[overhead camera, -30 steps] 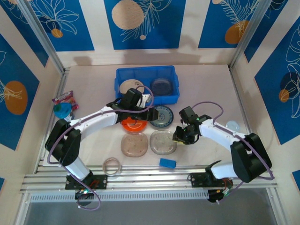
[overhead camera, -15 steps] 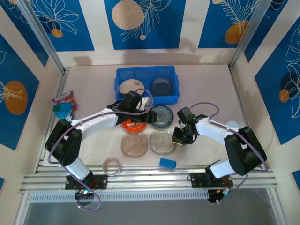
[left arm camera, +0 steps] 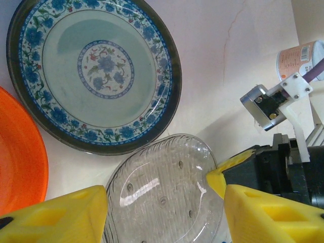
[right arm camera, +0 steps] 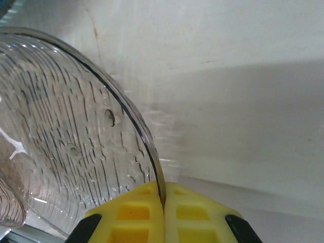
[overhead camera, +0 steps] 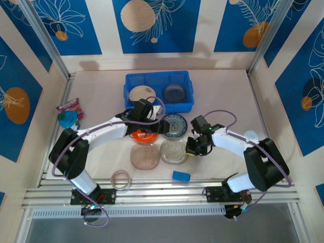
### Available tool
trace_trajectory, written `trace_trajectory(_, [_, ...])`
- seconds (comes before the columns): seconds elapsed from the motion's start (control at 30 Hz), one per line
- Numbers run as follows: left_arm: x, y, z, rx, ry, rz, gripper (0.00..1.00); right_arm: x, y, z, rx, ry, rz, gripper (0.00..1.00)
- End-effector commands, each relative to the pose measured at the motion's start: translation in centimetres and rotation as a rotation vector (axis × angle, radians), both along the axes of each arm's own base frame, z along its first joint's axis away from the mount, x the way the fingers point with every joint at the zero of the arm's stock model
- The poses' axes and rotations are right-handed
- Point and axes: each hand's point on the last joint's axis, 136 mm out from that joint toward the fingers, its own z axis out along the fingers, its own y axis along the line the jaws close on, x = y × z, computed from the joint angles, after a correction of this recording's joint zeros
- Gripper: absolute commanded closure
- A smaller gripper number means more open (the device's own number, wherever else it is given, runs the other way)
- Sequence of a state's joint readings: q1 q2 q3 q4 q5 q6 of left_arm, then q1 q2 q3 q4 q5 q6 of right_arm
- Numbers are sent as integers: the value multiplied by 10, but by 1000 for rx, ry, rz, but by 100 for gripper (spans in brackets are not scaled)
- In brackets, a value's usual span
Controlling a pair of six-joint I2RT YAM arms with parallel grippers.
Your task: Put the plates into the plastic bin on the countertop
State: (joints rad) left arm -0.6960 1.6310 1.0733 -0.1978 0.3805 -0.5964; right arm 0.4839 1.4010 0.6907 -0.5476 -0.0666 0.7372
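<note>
from where i stood, the right claw (right arm camera: 163,195) had its yellow fingers pressed together on the rim of the clear plate (right arm camera: 66,142), the thin edge pinched between the two pads. on the countertop (overhead camera: 223,91) that plate sat in front of the blue bin (overhead camera: 158,74), well short of it. a smoky plate (overhead camera: 145,157) was just beside it on the left and the patterned plate (left arm camera: 96,76) just behind. whether its gripped side was off the surface, i could not tell. the left claw (left arm camera: 164,212) hung above the same spot with its fingers spread apart and nothing between them, and the orange plate (overhead camera: 144,135) lay partly under its arm. in the bin a beige plate (overhead camera: 141,94) and a dark plate (overhead camera: 175,92) lay side by side.

the clear plate looked to me like light, stiff plastic, ribbed and glossy. i'd guess it was slippery, and apt to swing or slide out of a grip that had only a sliver of rim. low and shallow as it was, the rim seemed the only place to take it. a deeper bite, further over the lip, seemed the safer hold for carrying it over the bin wall.
</note>
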Motion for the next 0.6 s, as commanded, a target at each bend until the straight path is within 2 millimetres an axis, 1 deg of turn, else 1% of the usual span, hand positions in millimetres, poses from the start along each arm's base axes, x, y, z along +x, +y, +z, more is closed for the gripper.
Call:
trace_trajectory(0.0, [3,-2,-3,8,-10,-3,37,-10,-10,1,-23,5,-1,100])
trace_trajectory(0.13, [3,-1,-1,12,-19,-2,37,-14,-17,10,-23,-12,-24,100])
trace_trajectory(0.27, [4,1,2,13,-26,6,37,-16,-22,29,-4,-62,-46,100])
trace_trajectory(0.37, [3,1,3,9,-29,3,37,-14,-28,47,11,-111,-70,100])
trace_trajectory(0.47, [3,1,4,2,-29,2,37,-6,-30,65,45,-162,-98,100])
trace_trajectory(0.57, [3,-1,4,-12,-27,4,38,0,-31,76,67,-188,-124,100])
